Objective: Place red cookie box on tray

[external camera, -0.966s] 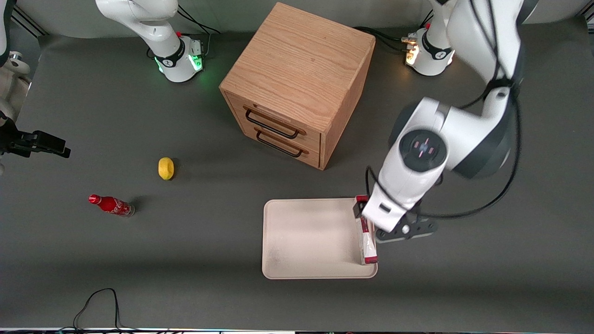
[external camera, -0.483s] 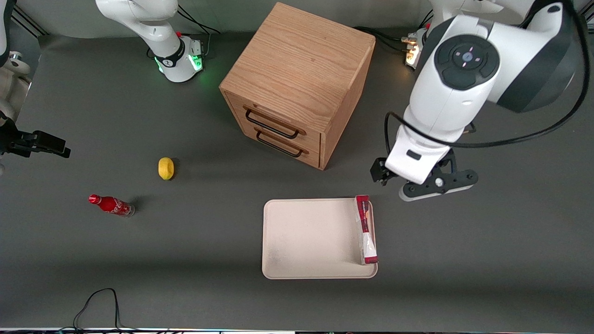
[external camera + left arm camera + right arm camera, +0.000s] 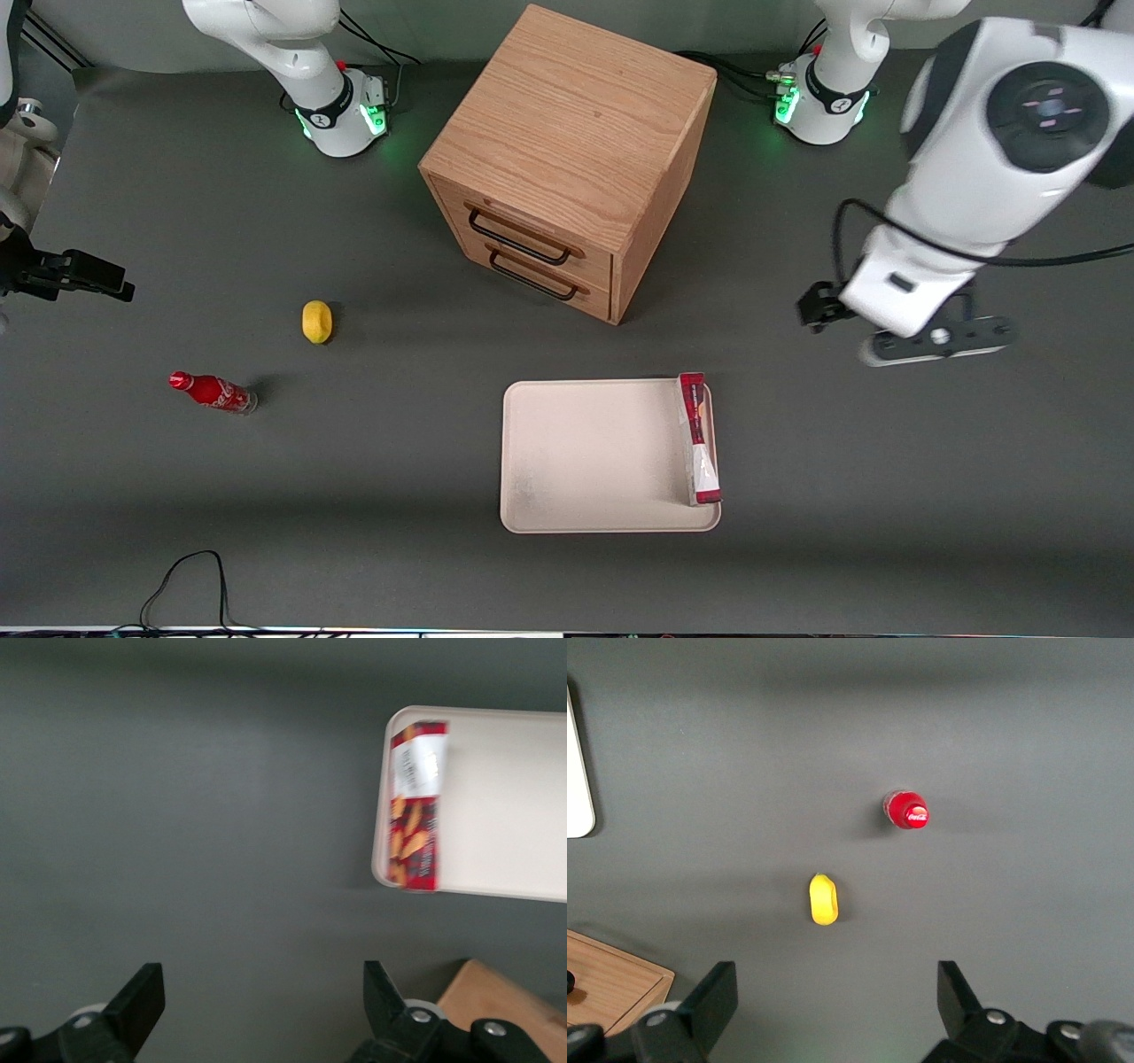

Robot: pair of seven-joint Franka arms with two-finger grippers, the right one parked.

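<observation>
The red cookie box [image 3: 697, 439] rests on the cream-white tray [image 3: 594, 456], along the short rim toward the working arm's end. It looks narrow from the front view, as if standing on a long edge. The left wrist view shows its printed face [image 3: 415, 806] inside the tray's rim [image 3: 505, 806]. My left gripper [image 3: 261, 992] is open and empty. It hangs high over bare table [image 3: 890, 306], apart from the tray, toward the working arm's end and farther from the front camera than the box.
A wooden drawer cabinet [image 3: 567, 151] stands farther from the front camera than the tray. Its corner shows in the left wrist view [image 3: 505, 1001]. A yellow lemon [image 3: 317, 321] and a small red soda bottle [image 3: 213, 391] lie toward the parked arm's end.
My gripper was high over the box on the tray. It has risen and moved away toward the working arm's end. The box has stayed in place.
</observation>
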